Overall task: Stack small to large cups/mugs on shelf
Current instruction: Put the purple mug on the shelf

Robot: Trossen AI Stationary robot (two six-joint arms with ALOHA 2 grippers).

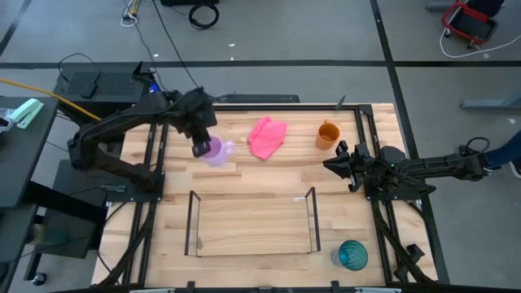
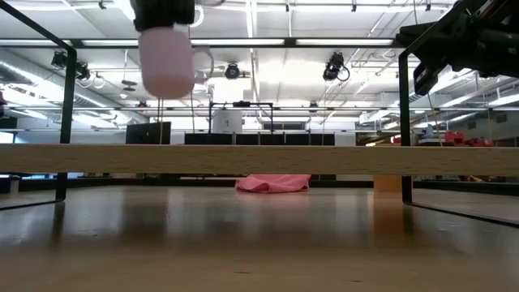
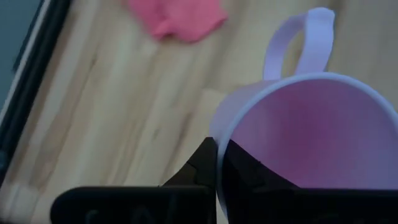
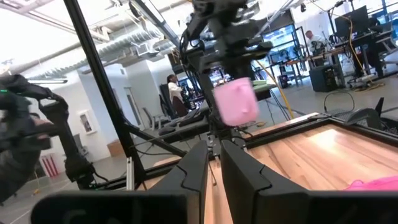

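The left gripper (image 1: 201, 147) is clamped on the rim of the lilac mug (image 1: 215, 152) and holds it in the air above the tabletop (image 1: 260, 183), upright, handle pointing away from the fingers (the low view shows it hanging clear of the wood). The pink cloth (image 1: 267, 136) lies just beside it. The shelf (image 1: 252, 221) stands nearer the front edge. The orange mug (image 1: 327, 134) sits at the back right, the teal cup (image 1: 352, 255) front right. The right gripper (image 1: 335, 163) waits near the orange mug, fingers slightly apart, gripping nothing
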